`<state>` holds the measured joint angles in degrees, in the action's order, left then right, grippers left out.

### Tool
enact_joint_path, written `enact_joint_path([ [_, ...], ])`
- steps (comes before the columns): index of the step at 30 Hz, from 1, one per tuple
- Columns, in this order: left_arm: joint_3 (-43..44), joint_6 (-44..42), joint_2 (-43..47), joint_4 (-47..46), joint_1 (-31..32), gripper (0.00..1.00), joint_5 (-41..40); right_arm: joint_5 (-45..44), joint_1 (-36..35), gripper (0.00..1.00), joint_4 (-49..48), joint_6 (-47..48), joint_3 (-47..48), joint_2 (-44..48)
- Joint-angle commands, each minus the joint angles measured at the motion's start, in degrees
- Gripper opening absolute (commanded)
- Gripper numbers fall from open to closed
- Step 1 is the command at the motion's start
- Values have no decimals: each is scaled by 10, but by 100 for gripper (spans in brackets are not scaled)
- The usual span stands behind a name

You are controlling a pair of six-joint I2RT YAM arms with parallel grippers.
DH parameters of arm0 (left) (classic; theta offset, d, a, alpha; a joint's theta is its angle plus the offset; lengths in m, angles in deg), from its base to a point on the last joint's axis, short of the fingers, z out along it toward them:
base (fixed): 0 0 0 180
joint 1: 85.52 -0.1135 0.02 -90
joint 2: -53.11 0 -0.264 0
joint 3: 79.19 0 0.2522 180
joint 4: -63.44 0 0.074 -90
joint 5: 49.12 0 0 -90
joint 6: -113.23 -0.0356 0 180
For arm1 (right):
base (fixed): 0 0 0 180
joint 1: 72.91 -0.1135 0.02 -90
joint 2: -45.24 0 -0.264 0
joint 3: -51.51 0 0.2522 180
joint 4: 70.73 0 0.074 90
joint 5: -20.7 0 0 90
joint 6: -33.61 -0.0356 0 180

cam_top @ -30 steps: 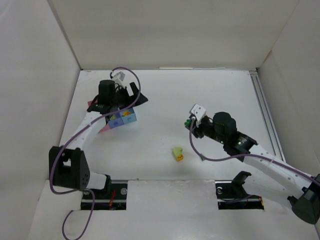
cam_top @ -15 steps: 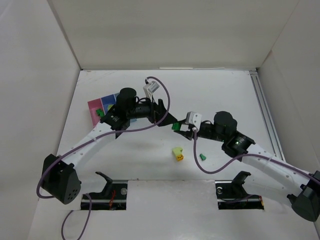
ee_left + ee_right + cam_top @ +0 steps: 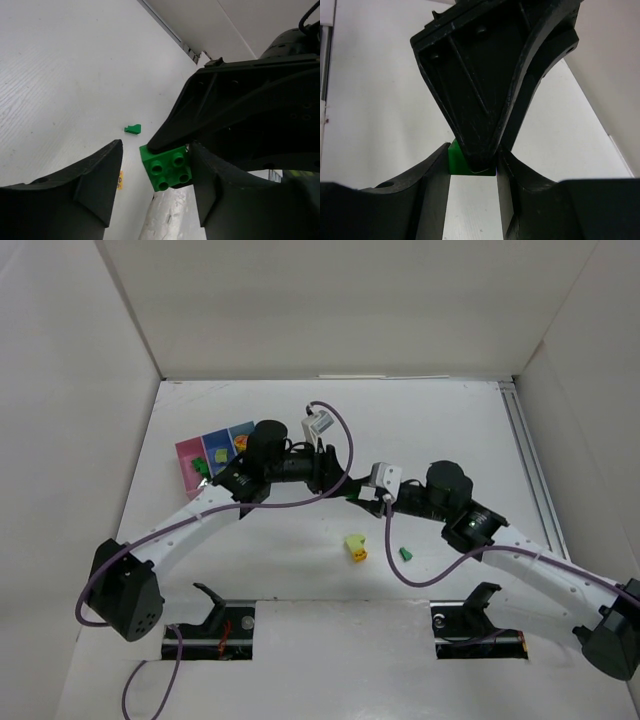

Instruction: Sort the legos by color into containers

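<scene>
Left tool [image 3: 338, 478] swung away from containers [image 3: 188, 452] to bench [image 3: 450, 430] middle, now half open around green brick [image 3: 167, 167]. Right tool [image 3: 472, 157] pinches that brick in air. Looks like hand-over; brick not yet in containers.

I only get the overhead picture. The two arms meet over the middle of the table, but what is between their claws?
Observer: A bright green brick with four studs on its face. The right claw pinches it from both sides.
Operator: So has the left claw got hold of it too?
Observer: Not yet. The left claw straddles the brick, touching or nearly touching on one side and with a clear gap on the other.
</scene>
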<state>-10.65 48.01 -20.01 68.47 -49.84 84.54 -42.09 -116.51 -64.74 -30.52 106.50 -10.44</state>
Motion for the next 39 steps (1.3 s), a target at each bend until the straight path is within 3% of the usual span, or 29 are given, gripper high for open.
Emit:
enact_joint_path([
  [1, 19, -17, -4, -8, 11, 49, 8, 9, -5, 11, -44, 8, 32, -3],
  [4, 24, -17, -4, -8, 11, 42, 15, -14, -5, 11, -44, 2, 32, -3],
  [13, 24, -24, -4, -8, 16, 42, 31, -101, -5, 11, -44, -19, 37, -3],
  [17, 24, -24, -4, -8, 16, 26, 52, -101, -5, 12, -56, -19, 37, 2],
  [20, 24, -24, -4, -14, 16, 6, 58, -106, -5, 15, -56, -24, 37, -4],
  [23, 30, -18, -4, -14, 16, 0, 58, -111, -5, 17, -56, -29, 42, -9],
  [28, 49, -11, -11, 0, 16, 0, 28, -98, -5, 37, -56, -35, 42, -21],
  [29, 55, -11, -16, 8, 16, 0, 22, -98, -5, 47, -56, -35, 42, -21],
  [33, 71, -11, -16, 30, 16, 0, -17, -62, -5, 65, -43, -35, 47, -26],
  [39, 84, -4, -16, 42, -18, 0, -38, -82, -5, 66, -28, -41, 58, -36],
])
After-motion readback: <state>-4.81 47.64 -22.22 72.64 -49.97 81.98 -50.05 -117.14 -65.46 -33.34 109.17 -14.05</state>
